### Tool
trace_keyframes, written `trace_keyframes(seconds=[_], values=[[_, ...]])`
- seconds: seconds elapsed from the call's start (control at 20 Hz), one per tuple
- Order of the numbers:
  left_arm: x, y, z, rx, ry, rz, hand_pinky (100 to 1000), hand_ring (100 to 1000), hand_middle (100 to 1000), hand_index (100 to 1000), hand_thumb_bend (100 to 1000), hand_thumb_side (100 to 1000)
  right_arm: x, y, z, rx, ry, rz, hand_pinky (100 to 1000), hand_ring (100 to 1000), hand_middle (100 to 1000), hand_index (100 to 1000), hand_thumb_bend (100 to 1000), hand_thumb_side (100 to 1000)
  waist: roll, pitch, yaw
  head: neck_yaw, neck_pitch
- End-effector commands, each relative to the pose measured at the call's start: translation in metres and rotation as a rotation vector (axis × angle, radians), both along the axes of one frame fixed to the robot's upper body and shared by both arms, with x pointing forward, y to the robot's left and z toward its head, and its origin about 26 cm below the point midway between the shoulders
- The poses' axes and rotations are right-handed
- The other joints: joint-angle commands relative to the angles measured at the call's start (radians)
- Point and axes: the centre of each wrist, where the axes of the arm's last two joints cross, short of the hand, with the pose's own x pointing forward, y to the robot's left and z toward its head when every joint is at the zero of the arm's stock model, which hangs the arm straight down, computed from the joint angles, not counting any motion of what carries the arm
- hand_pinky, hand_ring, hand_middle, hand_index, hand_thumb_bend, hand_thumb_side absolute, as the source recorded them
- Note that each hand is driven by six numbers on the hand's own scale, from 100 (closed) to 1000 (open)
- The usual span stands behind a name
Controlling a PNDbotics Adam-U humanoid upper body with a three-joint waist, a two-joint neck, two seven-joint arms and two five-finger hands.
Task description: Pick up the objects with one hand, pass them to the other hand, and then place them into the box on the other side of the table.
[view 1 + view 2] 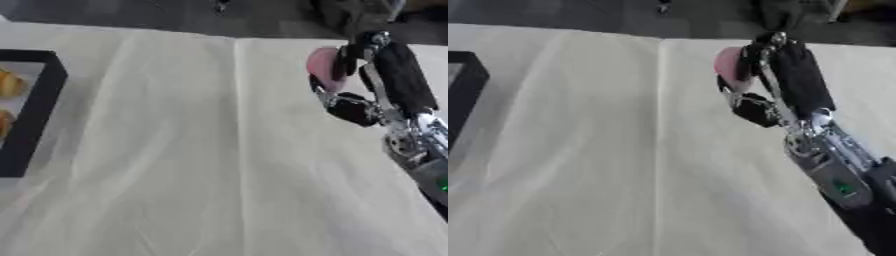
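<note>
Pink, rounded object (pixel 325 67) sits pinched in my right hand (pixel 354 82), fingers curled round it, raised over the cream cloth (pixel 201 150) at the far right. The black box (pixel 39 107) waits at the left edge. My left hand is unseen; the handover comes next, calling for it to meet mid-table.

A staged test room or lab, as far as can be told: a surface (pixel 201 150) draped in creased cream cloth, a dark grey floor (pixel 131 15) beyond it, and a black box (pixel 39 107) at the left edge.
</note>
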Motion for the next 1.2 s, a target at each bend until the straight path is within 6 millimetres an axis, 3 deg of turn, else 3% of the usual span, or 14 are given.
trace_keyframes(seconds=[0.05,0.75,1.2], values=[[-0.003,0.003,0.014,0.083,-0.011,-0.026,943,676,756,865,438,783,-0.003,0.008,0.003,-0.062,-0.129,0.015,665,521,258,362,305,100,0.008,-0.025,-0.001,0.004,-0.011],[-0.002,-0.009,0.054,0.372,-0.018,-0.198,925,689,769,875,410,765,-0.003,0.041,-0.012,-0.203,-0.391,0.156,724,512,267,372,276,100,0.032,-0.028,0.004,0.0,-0.007],[-0.004,-0.034,0.073,0.61,-0.063,-0.353,918,718,813,899,404,722,-0.004,0.058,-0.02,-0.24,-0.452,0.252,738,511,280,377,268,100,0.033,-0.032,0.013,0.002,-0.003]])
